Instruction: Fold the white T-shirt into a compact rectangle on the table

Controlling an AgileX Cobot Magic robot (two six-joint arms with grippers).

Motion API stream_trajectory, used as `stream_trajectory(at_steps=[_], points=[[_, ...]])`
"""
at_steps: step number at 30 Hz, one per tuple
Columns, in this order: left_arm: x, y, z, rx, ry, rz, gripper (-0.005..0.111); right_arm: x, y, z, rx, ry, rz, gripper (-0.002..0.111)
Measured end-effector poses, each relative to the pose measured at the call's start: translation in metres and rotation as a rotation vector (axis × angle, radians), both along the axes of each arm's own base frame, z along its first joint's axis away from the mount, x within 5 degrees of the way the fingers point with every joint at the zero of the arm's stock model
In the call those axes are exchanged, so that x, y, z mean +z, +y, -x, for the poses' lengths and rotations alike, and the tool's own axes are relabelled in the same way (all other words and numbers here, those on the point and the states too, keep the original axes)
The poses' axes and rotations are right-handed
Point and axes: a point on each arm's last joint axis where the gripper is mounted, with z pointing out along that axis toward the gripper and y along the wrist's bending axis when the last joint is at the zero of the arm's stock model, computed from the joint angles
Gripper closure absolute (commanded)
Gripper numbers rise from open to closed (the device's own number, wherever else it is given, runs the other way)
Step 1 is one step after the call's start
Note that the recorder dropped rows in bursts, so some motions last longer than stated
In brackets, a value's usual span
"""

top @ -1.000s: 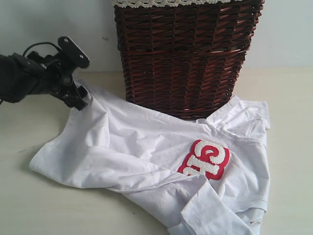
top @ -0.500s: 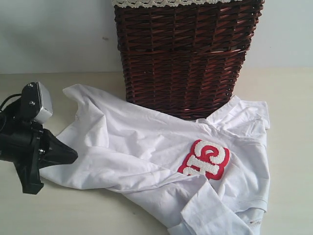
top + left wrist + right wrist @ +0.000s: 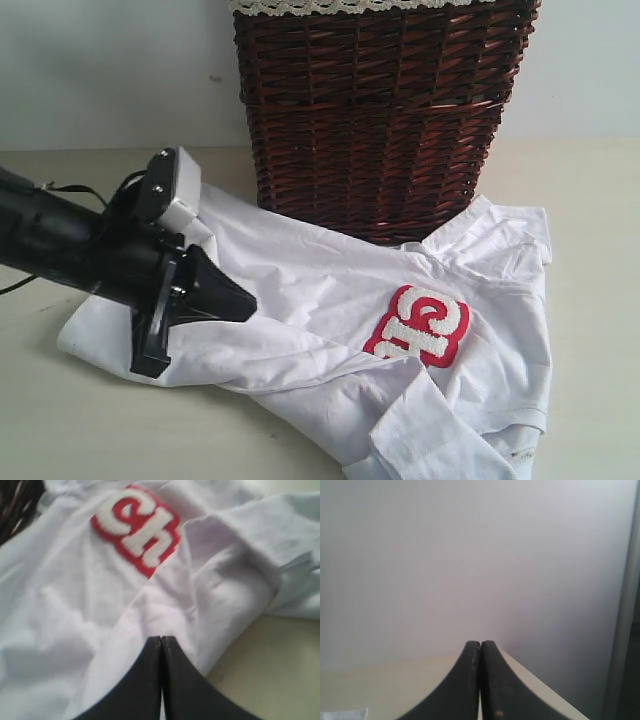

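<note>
Since half a second ago the left pincer has swung in from the left edge of the counter and now reaches over the left part of the white T-shirt, its black tip aimed toward the red patch. The shirt itself has not shifted. It lies rumpled and spread on the counter just in front of the dark wicker basket, with its far edge at the basket's foot. One sleeve is turned over on the near side, and the patch of fuzzy white letters faces up, partly tucked under a fold. In the left wrist view the two dark fingers are pressed flat together, tip to tip, above a thick ridge of white cloth. No fabric shows between them, so the pincer is closed on nothing that can be seen. The right pincer is out of the exterior view. Its own camera shows its jaws likewise squeezed together and empty, pointing over a bare stretch of counter toward the plain pale wall.
</note>
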Motion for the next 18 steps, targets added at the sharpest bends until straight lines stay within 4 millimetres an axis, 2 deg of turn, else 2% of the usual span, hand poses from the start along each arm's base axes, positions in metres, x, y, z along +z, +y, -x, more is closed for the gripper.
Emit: stream_trajectory(at_steps=[3, 6, 9, 12, 18], points=[[0.013, -0.028, 0.009, -0.123, -0.018, 0.047, 0.107, 0.0, 0.0, 0.0, 0.0, 0.0, 0.0, 0.108], [0.013, -0.059, 0.021, -0.233, -0.018, 0.059, 0.107, 0.0, 0.0, 0.0, 0.0, 0.0, 0.0, 0.108], [0.0, -0.091, 0.035, -0.317, -0.013, 0.033, 0.107, 0.0, 0.0, 0.0, 0.0, 0.0, 0.0, 0.108], [-0.015, -0.114, 0.037, -0.333, -0.038, -0.015, 0.107, 0.0, 0.0, 0.0, 0.0, 0.0, 0.0, 0.108], [-0.04, -0.136, 0.034, -0.337, -0.054, -0.069, 0.107, 0.0, 0.0, 0.0, 0.0, 0.0, 0.0, 0.108]])
